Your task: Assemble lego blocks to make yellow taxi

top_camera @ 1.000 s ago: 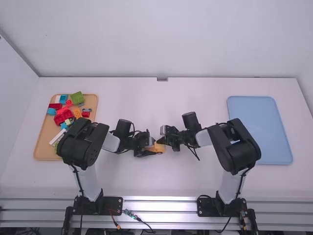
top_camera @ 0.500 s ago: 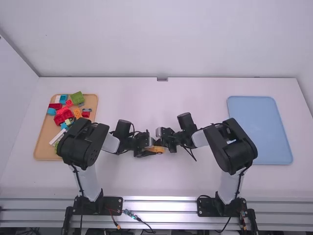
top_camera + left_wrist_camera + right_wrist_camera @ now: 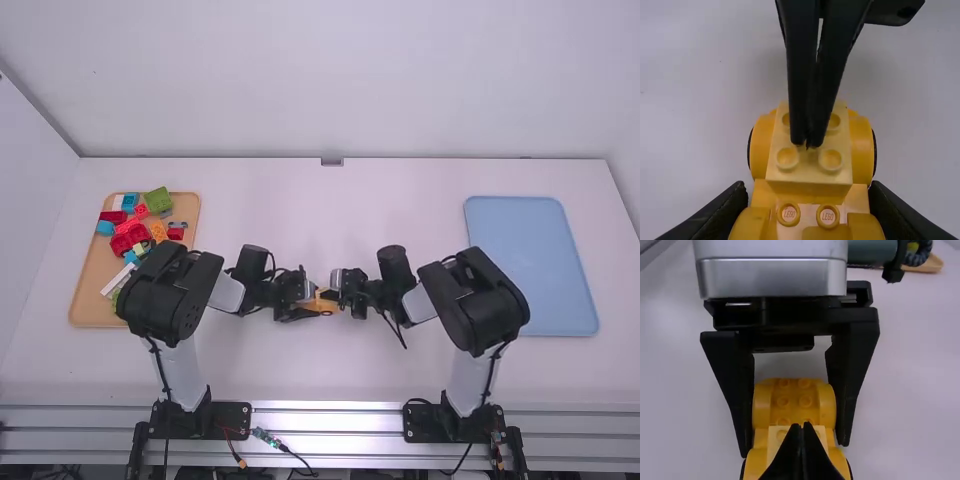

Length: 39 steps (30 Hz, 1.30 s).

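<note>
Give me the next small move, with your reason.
Probably press the right gripper straight down: its fingertips are together over the studs of the pale yellow block, while the left gripper braces the yellow car body from both sides, so the block could seat firmly.

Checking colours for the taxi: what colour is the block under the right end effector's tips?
The block is pale yellow, showing best in the left wrist view.

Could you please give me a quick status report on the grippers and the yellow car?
Left gripper clamped on yellow car. Right gripper shut, over pale block atop car. Its fingers partly hide block's studs.
</note>
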Motion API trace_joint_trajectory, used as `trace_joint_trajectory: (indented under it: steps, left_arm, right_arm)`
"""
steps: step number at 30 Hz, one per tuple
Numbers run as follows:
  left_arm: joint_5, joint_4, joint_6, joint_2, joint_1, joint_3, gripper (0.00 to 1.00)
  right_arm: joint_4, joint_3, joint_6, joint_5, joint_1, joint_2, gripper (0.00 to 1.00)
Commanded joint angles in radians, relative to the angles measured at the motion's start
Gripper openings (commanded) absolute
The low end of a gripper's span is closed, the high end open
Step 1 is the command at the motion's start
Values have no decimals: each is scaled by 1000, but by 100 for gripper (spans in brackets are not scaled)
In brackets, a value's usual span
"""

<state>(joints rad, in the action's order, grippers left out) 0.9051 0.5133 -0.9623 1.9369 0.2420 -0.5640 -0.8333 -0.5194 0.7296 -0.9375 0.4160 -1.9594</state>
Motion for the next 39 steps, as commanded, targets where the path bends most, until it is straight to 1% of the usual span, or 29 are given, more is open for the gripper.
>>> trace_joint_trajectory:
  steps: [1,5,8,9,11,14,17,21,22,24,26,27,28,30,31,32,33,36,38,39]
  left_arm:
    - [-57,-5,5,14,0,3,37]
    - [-56,-6,8,14,0,-3,37]
    - [-57,-11,8,14,0,-8,36]
    - [-57,-11,8,14,0,-9,36]
    - [-57,-14,8,14,0,-11,36]
    - [-57,-12,8,14,-1,-11,36]
    - [-56,-9,8,14,-1,-9,36]
    - [-56,-11,9,14,0,-11,37]
    - [-56,-9,9,14,-1,-12,39]
    - [-57,-5,8,14,1,-11,44]
    - [-57,-6,6,14,-1,-10,47]
    - [-60,-6,4,14,0,-10,50]
    - [-61,-6,5,14,1,-10,53]
    - [-60,-6,5,14,-1,-10,59]
    - [-61,-9,8,14,0,-12,66]
    - [-60,-11,8,14,1,-13,74]
    - [-60,-15,8,14,-2,-14,82]
    - [-61,-36,8,14,1,-22,92]
    - [-62,-76,8,14,-2,-40,100]
    - [-63,-80,8,14,-1,-42,99]
  right_arm:
    - [-1,54,-93,92,-22,34,0]
    - [42,95,-98,97,-66,194,0]
    - [165,100,-89,126,-111,317,0]
    - [178,100,-85,129,-115,326,0]
    - [264,90,-50,129,-137,367,0]
    - [340,61,-41,133,-149,377,0]
    - [436,24,8,135,-144,373,0]
    - [502,-12,23,155,-127,373,0]
    - [522,-26,20,193,-122,373,0]
    - [533,-41,-7,248,-112,373,18]
    - [533,-46,-27,277,-105,375,22]
    - [531,-47,-26,281,-100,375,26]
    - [531,-46,-23,281,-96,375,34]
    - [528,-45,-23,281,-93,375,41]
    - [526,-43,-23,281,-95,375,45]
    - [527,-43,-23,281,-98,375,51]
    - [527,-43,-26,281,-102,375,55]
    - [528,-43,-27,281,-112,375,57]
    - [528,-42,-27,281,-117,375,57]
    - [528,-42,-27,281,-117,375,57]
